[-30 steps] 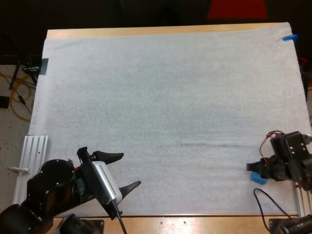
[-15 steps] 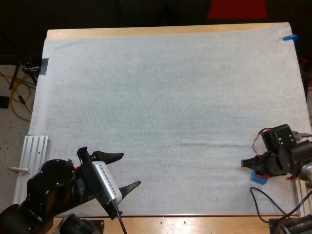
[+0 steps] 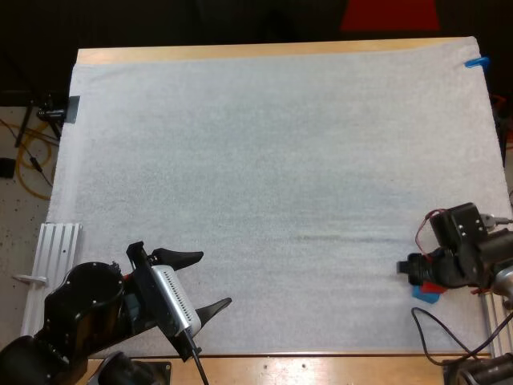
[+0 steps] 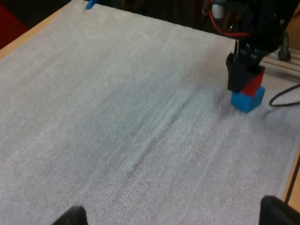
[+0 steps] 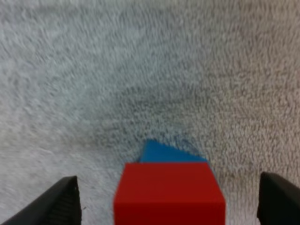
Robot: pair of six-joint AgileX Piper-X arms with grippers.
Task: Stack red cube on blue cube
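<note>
Finding: the red cube [image 5: 168, 192] sits on top of the blue cube [image 5: 161, 152] near the right edge of the white mat [image 3: 264, 176], close to the near side of the worktop [image 3: 240, 52]. The two are turned slightly out of line, with a blue corner showing beyond the red face. The right gripper [image 4: 241, 77] is down at the stack, its jaws wide apart and clear of the red cube on both sides. One finger [image 4: 236, 75] stands just beside the cube in the left wrist view. The left gripper [image 3: 215, 279] hangs over the near left corner of the mat, jaws apart and empty, well away from the stack. Assessment: placement looks done and the step in hand is the withdrawal. Recommendation: keep the jaws fully spread and rise straight up, with no sideways drift or wrist rotation until the fingertips are above the red cube, because a brush could push it off.
</note>
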